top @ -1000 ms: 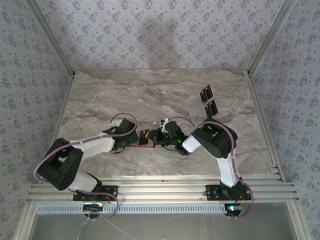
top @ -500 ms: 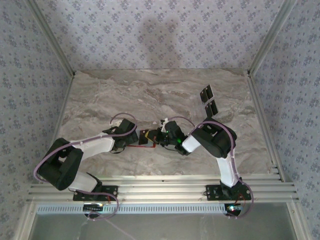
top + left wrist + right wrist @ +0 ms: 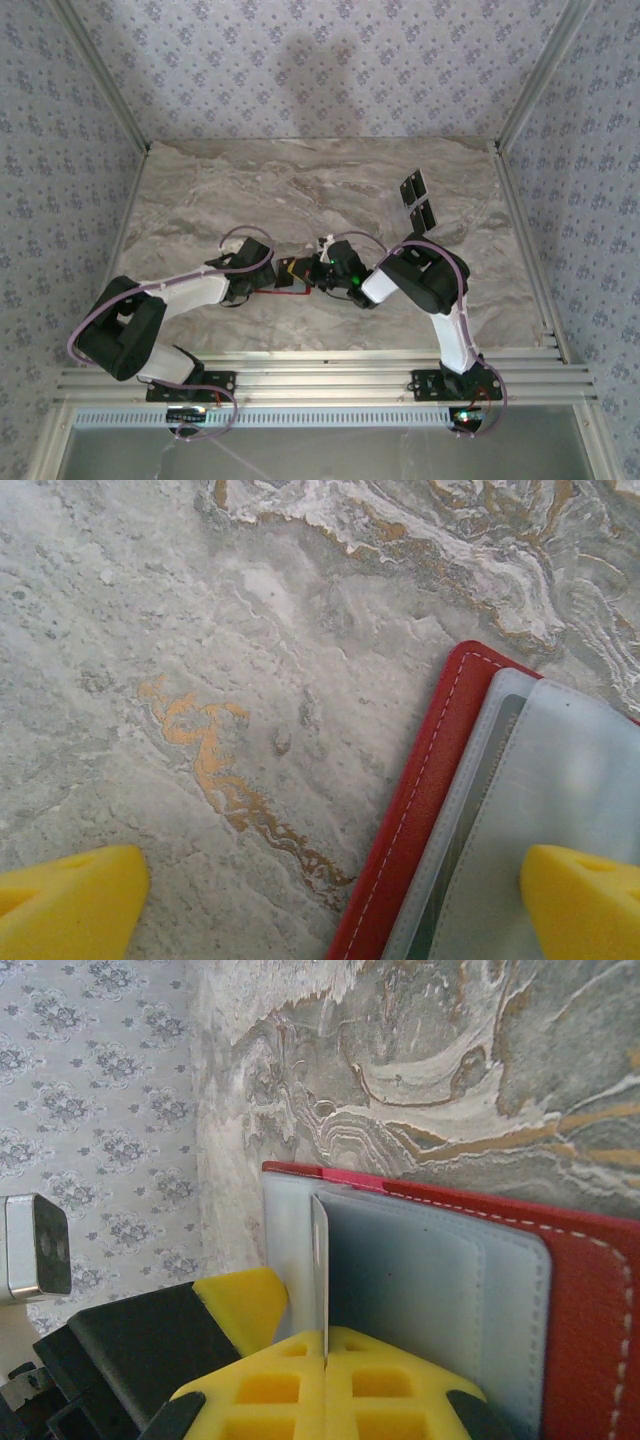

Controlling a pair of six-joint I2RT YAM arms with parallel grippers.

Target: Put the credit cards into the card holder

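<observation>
One marble table (image 3: 250, 190). Two arms, the left arm (image 3: 180, 295) and the right arm (image 3: 430, 285), both reach to the table's middle with their grippers nose to nose. One card holder (image 3: 291, 277), red, lies open and flat between them with its grey pockets up. Left gripper (image 3: 325, 905): fingers spread wide, nothing held. One yellow fingertip (image 3: 70, 905) is over bare marble and the other is over the grey pocket; contact with the pocket cannot be told. Right gripper (image 3: 325, 1360): fingers pressed together on a third card (image 3: 320, 1270), seen edge-on and upright against the grey pockets; whether it sits in a slot cannot be told. Two credit cards (image 3: 412, 188), black, lie just beside each other at the table's far right, well apart from the holder.
</observation>
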